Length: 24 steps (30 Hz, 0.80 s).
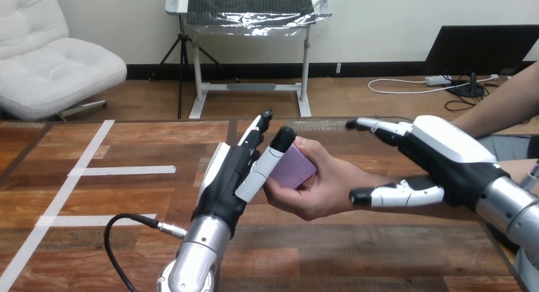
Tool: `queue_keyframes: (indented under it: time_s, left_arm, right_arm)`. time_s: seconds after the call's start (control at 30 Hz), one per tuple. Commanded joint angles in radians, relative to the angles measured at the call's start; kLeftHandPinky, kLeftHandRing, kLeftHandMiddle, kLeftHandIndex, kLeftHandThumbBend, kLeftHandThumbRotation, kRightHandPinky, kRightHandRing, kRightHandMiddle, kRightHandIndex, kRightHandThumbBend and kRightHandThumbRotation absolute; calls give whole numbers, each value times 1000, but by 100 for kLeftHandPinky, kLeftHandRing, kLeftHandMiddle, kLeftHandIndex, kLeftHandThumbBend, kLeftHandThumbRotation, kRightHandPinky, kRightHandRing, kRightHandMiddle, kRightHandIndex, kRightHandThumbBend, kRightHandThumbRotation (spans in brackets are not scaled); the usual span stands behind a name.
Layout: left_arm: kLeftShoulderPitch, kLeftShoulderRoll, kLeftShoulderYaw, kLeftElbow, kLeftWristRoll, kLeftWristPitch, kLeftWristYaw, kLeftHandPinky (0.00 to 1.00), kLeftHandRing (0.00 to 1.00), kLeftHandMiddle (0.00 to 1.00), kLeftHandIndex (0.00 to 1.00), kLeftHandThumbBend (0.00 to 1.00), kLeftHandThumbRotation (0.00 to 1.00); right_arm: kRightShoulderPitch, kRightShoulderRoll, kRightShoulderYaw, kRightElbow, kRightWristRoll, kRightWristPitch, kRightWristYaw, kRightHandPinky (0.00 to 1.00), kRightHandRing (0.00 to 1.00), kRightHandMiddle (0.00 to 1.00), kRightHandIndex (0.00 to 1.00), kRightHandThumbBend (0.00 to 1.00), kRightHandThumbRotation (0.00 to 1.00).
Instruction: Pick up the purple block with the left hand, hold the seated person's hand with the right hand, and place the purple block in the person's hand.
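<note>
Frame ctr: purple rectangular plastic-looking block in person's hand. Likely light, rigid, slick; pinch flat faces. Left hand, right hand both released.

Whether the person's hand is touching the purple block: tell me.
Touching. The head view shows the person's hand curled round the purple block, pressed against its top and underside with no gap.

left hand upright, fingers straight, right hand open, thumb seemingly spread

Purple block in person's hand
</note>
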Motion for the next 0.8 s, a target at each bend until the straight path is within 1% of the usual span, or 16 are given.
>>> queue_keyframes:
  time_s: [0.0, 0.1, 0.17, 0.3, 0.5, 0.7, 0.77]
  left_arm:
    - [-10, 6, -4, -68, 21, -22, 19, 97, 98, 98, 97, 99, 100]
    - [2, 5, -5, -84, 30, -22, 27, 97, 98, 98, 97, 97, 100]
    - [11, 5, -4, -94, 33, -27, 31, 97, 98, 98, 97, 97, 100]
    - [28, 5, -5, -113, 36, -36, 35, 97, 98, 98, 96, 94, 100]
    - [59, 6, -5, -146, 45, -59, 49, 98, 98, 97, 96, 88, 100]
    - [100, 0, -3, -195, 40, -71, 61, 97, 96, 96, 94, 84, 100]
    - [117, -6, 0, -218, 32, -69, 63, 97, 96, 95, 94, 85, 100]
  right_arm:
    - [31, 44, -14, 29, 40, 22, -5, 93, 92, 94, 95, 100, 87]
    - [39, 54, -22, 22, 74, 37, 4, 92, 93, 95, 96, 100, 88]
    - [43, 61, -28, 22, 101, 37, 10, 92, 93, 96, 97, 100, 88]
    - [50, 67, -36, 22, 130, 30, 10, 89, 94, 97, 98, 100, 90]
    - [66, 78, -52, 17, 160, -3, 1, 86, 94, 98, 99, 100, 95]
    - [82, 101, -74, 13, 227, -35, 6, 84, 94, 98, 99, 100, 99]
    - [86, 109, -81, 14, 253, -59, 9, 84, 94, 97, 99, 100, 99]
